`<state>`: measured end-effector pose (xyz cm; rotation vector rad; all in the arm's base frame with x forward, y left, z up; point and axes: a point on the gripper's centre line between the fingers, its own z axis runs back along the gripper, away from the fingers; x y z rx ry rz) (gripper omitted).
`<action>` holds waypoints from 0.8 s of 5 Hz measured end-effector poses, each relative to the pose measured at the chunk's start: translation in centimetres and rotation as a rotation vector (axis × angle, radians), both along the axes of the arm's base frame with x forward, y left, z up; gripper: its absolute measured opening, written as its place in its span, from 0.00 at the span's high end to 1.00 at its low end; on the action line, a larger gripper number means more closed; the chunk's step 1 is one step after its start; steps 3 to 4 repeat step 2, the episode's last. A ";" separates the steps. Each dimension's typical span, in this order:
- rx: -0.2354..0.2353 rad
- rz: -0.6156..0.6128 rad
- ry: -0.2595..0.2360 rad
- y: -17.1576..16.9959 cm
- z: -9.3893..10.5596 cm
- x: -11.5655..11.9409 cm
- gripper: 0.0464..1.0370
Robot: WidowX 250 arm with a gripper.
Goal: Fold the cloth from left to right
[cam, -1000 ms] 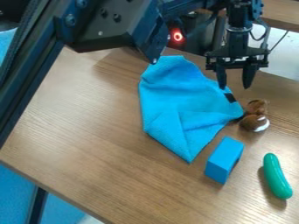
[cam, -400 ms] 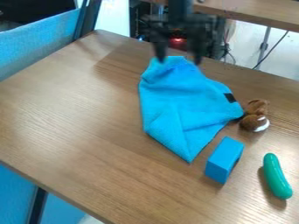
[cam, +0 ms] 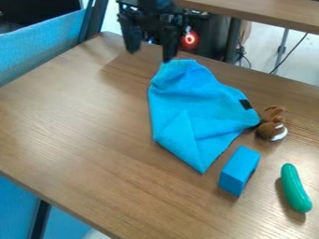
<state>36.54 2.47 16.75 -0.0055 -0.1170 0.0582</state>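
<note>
Cloth [cam: 202, 105]: one, blue, flat on desk [cam: 87, 126], lower in view than the pincer [cam: 149, 53] and mostly rightward. Pincer: raised, fingers apart.

The robot's black arm [cam: 157, 5] enters at the top edge of the camera view, left of the middle. Its gripper [cam: 149, 55] hangs downward, the two fingers [cam: 169, 41] parted, one fingertip slightly higher in view than the other.
</note>
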 end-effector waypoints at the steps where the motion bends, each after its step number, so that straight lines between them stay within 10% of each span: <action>1: 0.001 0.004 0.002 0.0 -0.1 0.0 0.04; 4: 0.001 0.004 0.002 0.0 0.0 0.0 0.04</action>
